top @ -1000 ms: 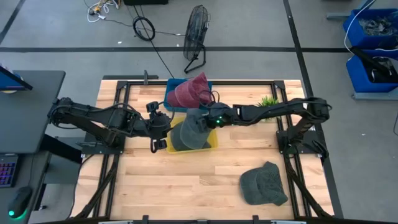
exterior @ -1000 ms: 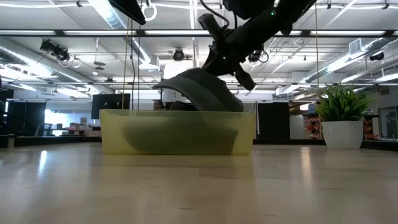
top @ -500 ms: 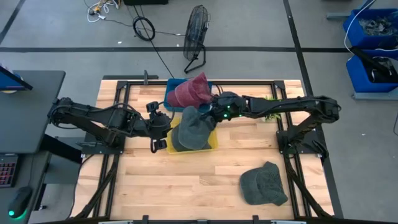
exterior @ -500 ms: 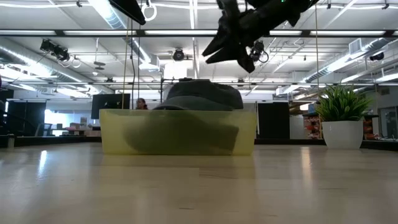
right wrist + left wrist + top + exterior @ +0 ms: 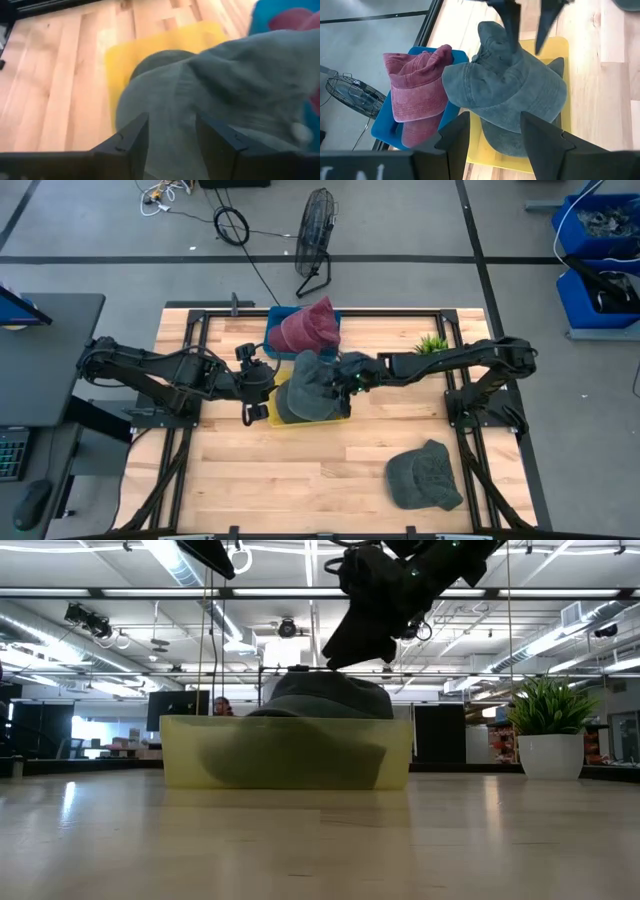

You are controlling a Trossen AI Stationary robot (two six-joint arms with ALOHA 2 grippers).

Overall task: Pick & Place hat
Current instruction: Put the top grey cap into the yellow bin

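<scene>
1. A grey hat [image 5: 308,387] lies heaped in the yellow bin [image 5: 343,411] near the middle of the table [image 5: 300,480], its crown rising above the bin's rim in the low view.
2. The right gripper [image 5: 340,370] hangs just above the hat, fingers spread and holding nothing; the left wrist view shows both fingers apart over the crown.
3. The left gripper [image 5: 252,388] waits just beside the bin's left wall, its fingers apart and empty.
4. A red hat [image 5: 308,326] sits in the blue bin [image 5: 274,322] directly behind the yellow one.
5. Another grey hat [image 5: 424,476] lies on the table's near right, well apart from both bins.
</scene>
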